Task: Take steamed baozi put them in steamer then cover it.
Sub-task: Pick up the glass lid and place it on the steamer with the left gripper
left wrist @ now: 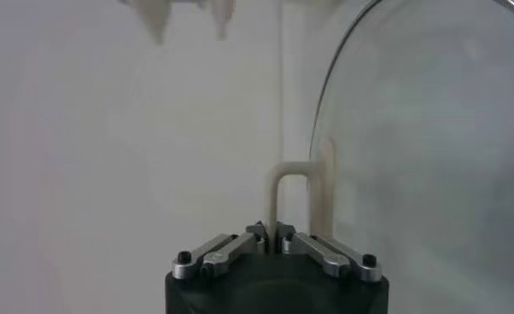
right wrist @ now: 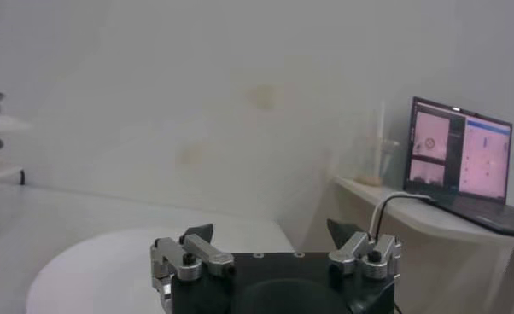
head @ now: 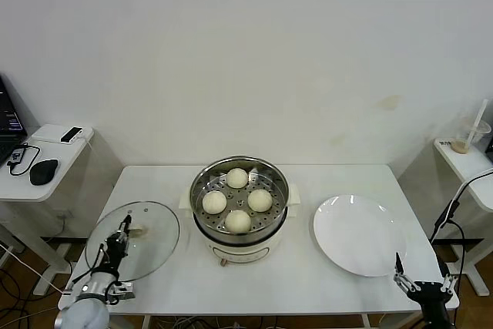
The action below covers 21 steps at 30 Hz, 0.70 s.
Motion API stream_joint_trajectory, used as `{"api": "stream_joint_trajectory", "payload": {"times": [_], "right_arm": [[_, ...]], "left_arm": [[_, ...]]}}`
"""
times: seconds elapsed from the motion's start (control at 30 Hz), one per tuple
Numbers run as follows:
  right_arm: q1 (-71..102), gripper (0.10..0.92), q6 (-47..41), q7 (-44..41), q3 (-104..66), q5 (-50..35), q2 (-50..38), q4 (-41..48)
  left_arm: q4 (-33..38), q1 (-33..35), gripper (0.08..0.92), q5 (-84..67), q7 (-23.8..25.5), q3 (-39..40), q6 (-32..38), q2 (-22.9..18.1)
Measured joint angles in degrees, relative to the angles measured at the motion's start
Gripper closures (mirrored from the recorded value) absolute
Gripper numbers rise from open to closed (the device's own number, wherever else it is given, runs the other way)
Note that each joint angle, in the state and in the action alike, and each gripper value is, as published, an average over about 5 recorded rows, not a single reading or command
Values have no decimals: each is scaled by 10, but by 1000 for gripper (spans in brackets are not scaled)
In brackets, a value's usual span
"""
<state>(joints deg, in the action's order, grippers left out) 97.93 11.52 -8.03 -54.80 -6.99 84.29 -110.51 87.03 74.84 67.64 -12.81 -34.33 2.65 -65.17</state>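
The steamer (head: 276, 184) stands mid-table, a shiny steel pot on a cream base with a knob. Several steamed baozi (head: 237, 178) lie on its perforated tray, round and cream-white. It is uncovered. Its glass lid (head: 152, 230) lies on the table to the left. My left gripper (head: 123, 230) is shut on the lid's cream handle (left wrist: 278, 183), with the jaws pinched together round the handle's leg (left wrist: 270, 230). The glass of the lid (left wrist: 419, 154) shows just behind the handle. My right gripper (head: 421, 269) hangs open and empty at the table's front right corner (right wrist: 270, 229).
A flat white plate (head: 358, 233) lies right of the steamer, close to my right gripper. A side table on the left carries a laptop and a mouse (head: 44, 171). Another on the right holds a cup (head: 462, 144) and a laptop (right wrist: 458, 158).
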Motion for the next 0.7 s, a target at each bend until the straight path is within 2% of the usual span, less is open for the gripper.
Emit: {"api": "stream_joint_trajectory", "payload": {"times": [0.43,0.7], "right_arm": [[-5,203,-4,-2,20,8,-12,9],[-6,203,-4,-4,36,27,-6,14]], "left_arm": [[127,41,863,-33,42,-64,-36,40],[210,37,863,-53,83,-50,-73,70]]}}
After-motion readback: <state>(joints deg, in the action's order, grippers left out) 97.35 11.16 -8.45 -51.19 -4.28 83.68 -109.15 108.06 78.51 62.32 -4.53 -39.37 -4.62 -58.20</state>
